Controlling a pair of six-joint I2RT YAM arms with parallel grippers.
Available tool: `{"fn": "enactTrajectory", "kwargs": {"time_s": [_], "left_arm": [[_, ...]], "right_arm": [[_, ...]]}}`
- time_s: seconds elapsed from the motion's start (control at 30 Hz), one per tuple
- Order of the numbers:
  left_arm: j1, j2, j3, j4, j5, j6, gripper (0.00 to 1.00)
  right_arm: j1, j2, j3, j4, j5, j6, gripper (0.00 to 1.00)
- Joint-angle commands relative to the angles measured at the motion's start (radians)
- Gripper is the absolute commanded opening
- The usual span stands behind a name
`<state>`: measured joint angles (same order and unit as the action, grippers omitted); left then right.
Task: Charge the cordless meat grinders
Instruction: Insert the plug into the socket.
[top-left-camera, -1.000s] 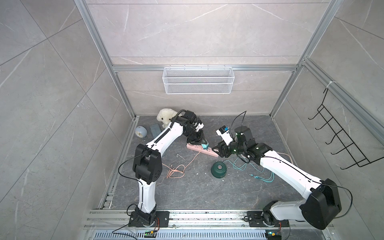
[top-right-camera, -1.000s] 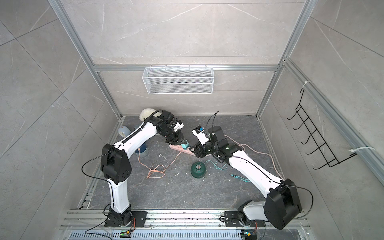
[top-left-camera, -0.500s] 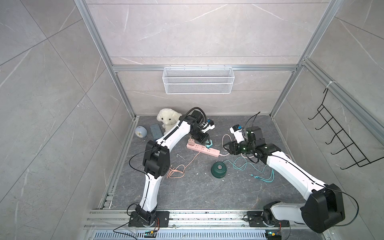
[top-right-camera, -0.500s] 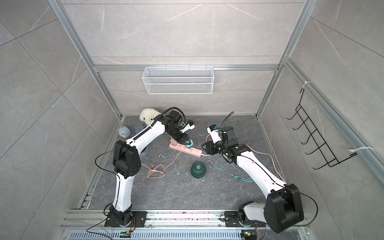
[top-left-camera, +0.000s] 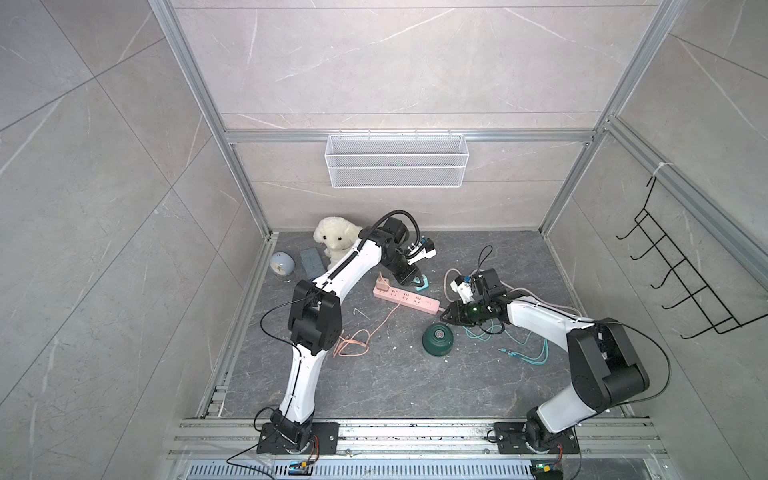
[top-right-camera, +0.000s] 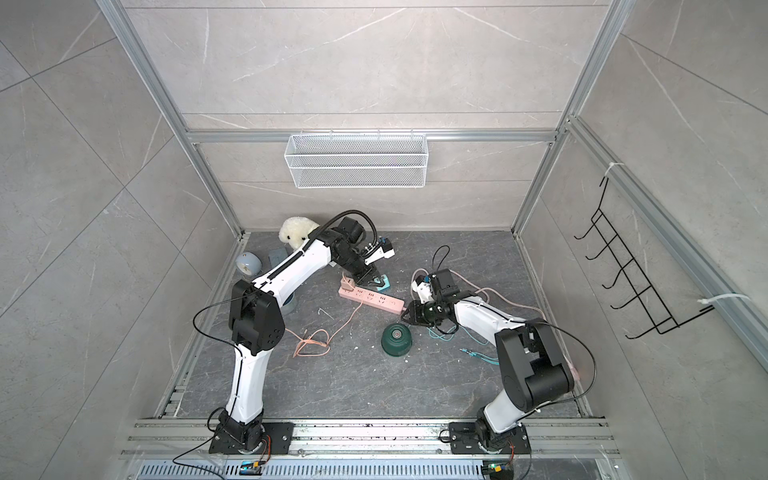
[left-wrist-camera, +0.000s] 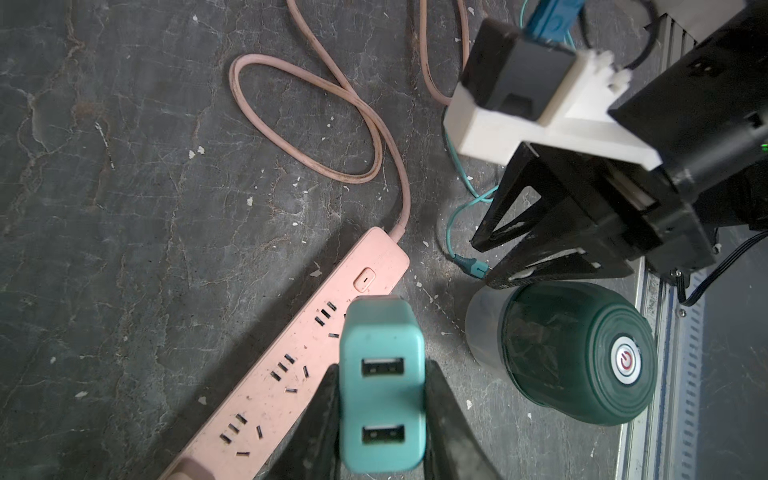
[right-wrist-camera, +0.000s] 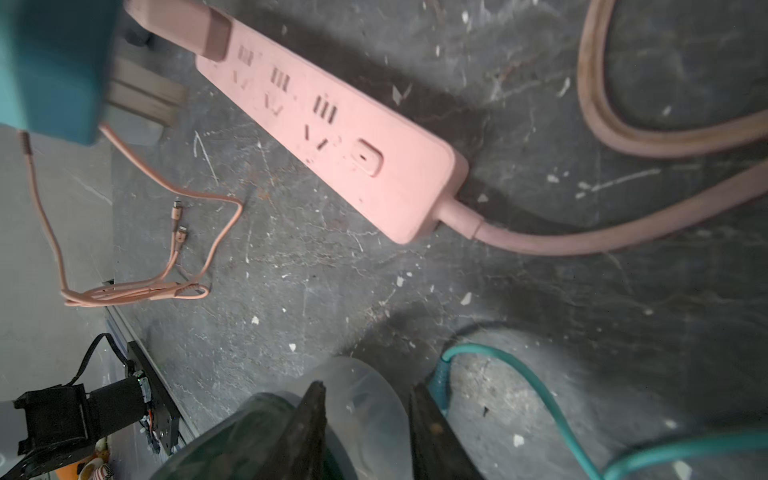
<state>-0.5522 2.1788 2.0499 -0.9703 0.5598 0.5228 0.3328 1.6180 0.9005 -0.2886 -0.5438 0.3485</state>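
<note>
The dark green meat grinder (top-left-camera: 437, 340) (top-right-camera: 397, 340) stands mid-floor, its silver hub (left-wrist-camera: 625, 360) up. My right gripper (top-left-camera: 444, 316) (right-wrist-camera: 365, 386) hovers low at its far rim, jaws apart, nothing between them. A teal cable connector (left-wrist-camera: 469, 266) lies by its fingertips. My left gripper (top-left-camera: 417, 282) (left-wrist-camera: 382, 368) is shut on the teal plug cube (left-wrist-camera: 382, 390) (top-right-camera: 384, 284), held above the pink power strip (top-left-camera: 407, 298) (right-wrist-camera: 353, 137). The navy grinder (top-right-camera: 293, 305) peeks out under my left elbow, mostly hidden.
A pink plug cube (top-left-camera: 381, 286) sits in the strip's far end, its thin pink cable (top-left-camera: 353, 345) coiled on the floor. Teal cable (top-left-camera: 519, 353) loops near the right arm. A plush toy (top-left-camera: 334, 239), pale blue ball (top-left-camera: 281, 264) and grey block (top-left-camera: 311, 262) sit back left.
My right gripper has dropped toward the green grinder's rim and its jaws have narrowed. The left arm has shifted slightly right over the strip, still holding the teal plug.
</note>
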Motion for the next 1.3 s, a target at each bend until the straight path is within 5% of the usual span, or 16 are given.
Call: {"fn": "enactTrajectory", "kwargs": {"time_s": [0.0, 0.2, 0.37, 0.6, 1.0, 1.27], "left_arm": [[-0.003, 0.016, 0.035, -0.053, 0.02, 0.117, 0.0], [-0.003, 0.045, 0.047, -0.093, 0.06, 0.345, 0.0], [-0.002, 0.073, 0.052, -0.174, 0.084, 0.664, 0.0], [-0.003, 0.205, 0.199, -0.258, 0.04, 0.824, 0.0], [-0.005, 0.313, 0.323, -0.319, -0.108, 0.851, 0.0], [-0.014, 0.323, 0.326, -0.272, -0.085, 0.843, 0.0]], "right_arm": [[0.014, 0.039, 0.001, 0.058, -0.019, 0.087, 0.37], [0.014, 0.076, 0.038, 0.066, -0.018, 0.114, 0.37], [0.008, 0.088, 0.057, 0.069, -0.045, 0.112, 0.37], [-0.007, 0.106, 0.053, 0.081, -0.092, 0.103, 0.37], [-0.044, 0.101, 0.032, 0.077, -0.139, 0.08, 0.37], [-0.044, 0.128, 0.029, 0.103, -0.173, 0.092, 0.37]]}}
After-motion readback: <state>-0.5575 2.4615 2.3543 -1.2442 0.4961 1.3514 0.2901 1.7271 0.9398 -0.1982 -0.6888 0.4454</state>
